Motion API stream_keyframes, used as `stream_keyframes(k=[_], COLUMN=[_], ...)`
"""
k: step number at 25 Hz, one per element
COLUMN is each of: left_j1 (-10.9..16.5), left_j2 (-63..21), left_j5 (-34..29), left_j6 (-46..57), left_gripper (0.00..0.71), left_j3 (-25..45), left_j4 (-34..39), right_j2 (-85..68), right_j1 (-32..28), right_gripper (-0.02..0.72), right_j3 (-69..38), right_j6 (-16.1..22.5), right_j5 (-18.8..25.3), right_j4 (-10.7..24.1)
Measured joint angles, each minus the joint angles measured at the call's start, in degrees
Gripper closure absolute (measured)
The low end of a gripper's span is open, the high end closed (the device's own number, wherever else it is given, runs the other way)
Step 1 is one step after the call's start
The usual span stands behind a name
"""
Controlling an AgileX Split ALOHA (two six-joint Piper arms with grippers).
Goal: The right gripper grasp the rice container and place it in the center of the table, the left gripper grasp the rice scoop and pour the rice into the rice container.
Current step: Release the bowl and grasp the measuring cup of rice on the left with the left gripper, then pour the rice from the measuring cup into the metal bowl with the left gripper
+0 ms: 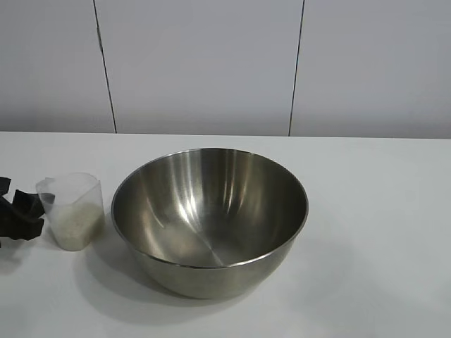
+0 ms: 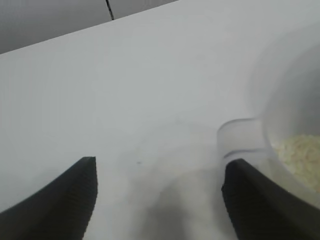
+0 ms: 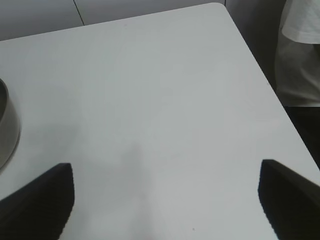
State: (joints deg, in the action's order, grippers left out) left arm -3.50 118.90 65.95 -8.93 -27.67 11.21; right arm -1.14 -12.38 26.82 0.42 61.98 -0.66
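Note:
The rice container point(image 1: 209, 218), a wide shiny steel bowl, stands upright in the middle of the white table point(image 1: 380, 211), its inside bare steel. To its left stands the rice scoop point(image 1: 72, 210), a clear plastic cup with white rice point(image 1: 74, 224) in its lower part. My left gripper point(image 1: 21, 213) is at the table's left edge, right beside the scoop. In the left wrist view it point(image 2: 160, 162) is open with only tabletop between its fingers, the scoop point(image 2: 250, 137) and its rice point(image 2: 300, 160) just outside one finger. My right gripper point(image 3: 165, 167) hangs open over bare table, with the container's rim point(image 3: 7, 125) off to one side.
A grey panelled wall point(image 1: 211, 63) runs behind the table. The right wrist view shows the table's rounded corner point(image 3: 222, 7) and side edge, with a person's white sleeve point(image 3: 300, 45) just past it. Bare tabletop lies to the right of the bowl.

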Motion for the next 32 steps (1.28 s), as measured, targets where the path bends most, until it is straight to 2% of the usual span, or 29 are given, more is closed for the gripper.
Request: stream_keyframes(k=[2,7,13,21,24,32], left_j1=[0.00,0.00,0.00,0.00,0.00,0.00], left_j2=[0.00,0.00,0.00,0.00,0.00,0.00], left_j5=[0.00,0.00,0.00,0.00,-0.07,-0.18], left_j6=[0.34,0.49,0.62,0.67,0.67,0.67], left_gripper=[0.212,0.338,0.405,0.660,0.693,0.698], left_j3=[-0.41,-1.03,-1.10,-1.10,-1.10,-1.10], left_j4=[0.00,0.11,0.11,0.11,0.11,0.11], right_j2=[0.00,0.00,0.00,0.00,0.00,0.00], right_j1=[0.00,0.00,0.00,0.00,0.00,0.00], right_gripper=[0.009,0.009,0.009,0.009,0.009,0.009], right_j3=[0.00,0.00,0.00,0.00,0.00,0.00], right_j6=[0.00,0.00,0.00,0.00,0.00,0.00], right_j5=[0.00,0.00,0.00,0.00,0.00,0.00], right_j4=[0.00,0.00,0.00,0.00,0.00,0.00])
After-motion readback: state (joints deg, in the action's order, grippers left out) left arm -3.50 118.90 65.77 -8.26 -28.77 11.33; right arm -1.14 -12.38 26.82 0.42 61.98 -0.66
